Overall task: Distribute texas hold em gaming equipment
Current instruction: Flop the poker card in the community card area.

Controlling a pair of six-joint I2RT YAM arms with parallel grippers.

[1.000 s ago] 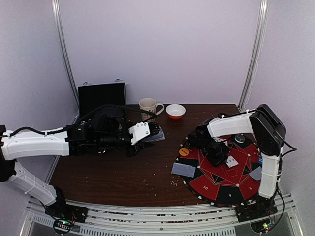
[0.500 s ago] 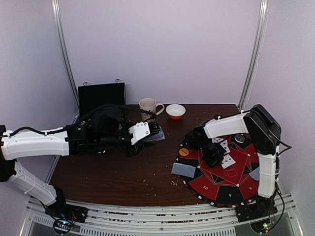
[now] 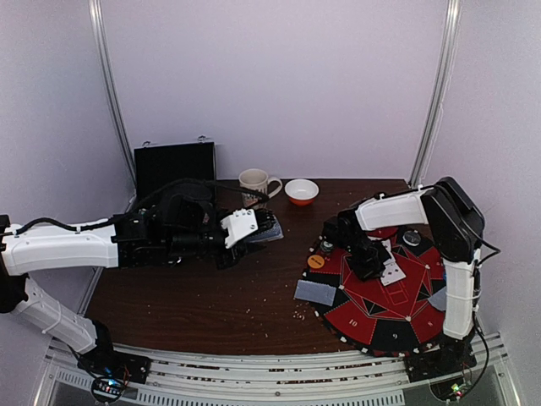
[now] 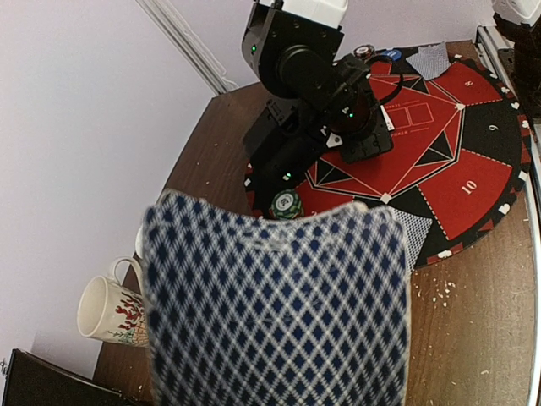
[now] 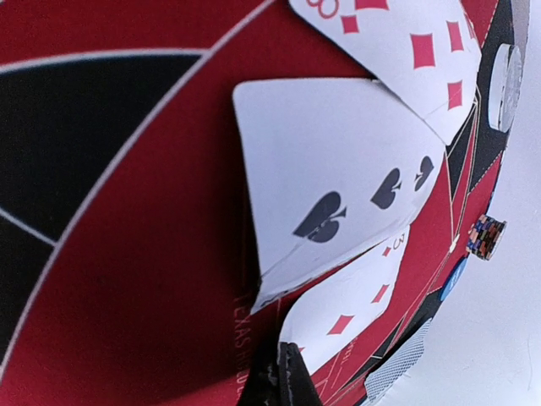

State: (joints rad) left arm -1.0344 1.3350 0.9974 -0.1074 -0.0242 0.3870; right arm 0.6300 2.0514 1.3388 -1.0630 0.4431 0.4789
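My left gripper [image 3: 264,230] hangs over the middle of the table, shut on a deck of cards [image 4: 275,304] whose blue-and-white diamond backs fill the left wrist view and hide the fingers. My right gripper [image 3: 369,254] is low over the round red-and-black mat [image 3: 380,315], shut, its tips [image 5: 287,376] at the corner of a face-up three of diamonds [image 5: 359,300]. A three of spades [image 5: 338,178] and another diamond card [image 5: 397,51] overlap beside it. An orange chip [image 3: 315,261] and a green-white chip [image 3: 326,247] sit at the mat's left edge. A black chip [image 3: 412,238] lies at the back. Face-down cards [image 3: 315,293] [image 3: 439,298] lie at the mat's rim.
A patterned mug [image 3: 254,182] and an orange-and-white bowl [image 3: 302,191] stand at the back of the brown table. An open black case [image 3: 175,167] stands at the back left. Crumbs are scattered near the mat's front left.
My right gripper has shifted a little toward the back over the mat, and the green-white chip now shows beside it. The left arm and the deck have not moved.
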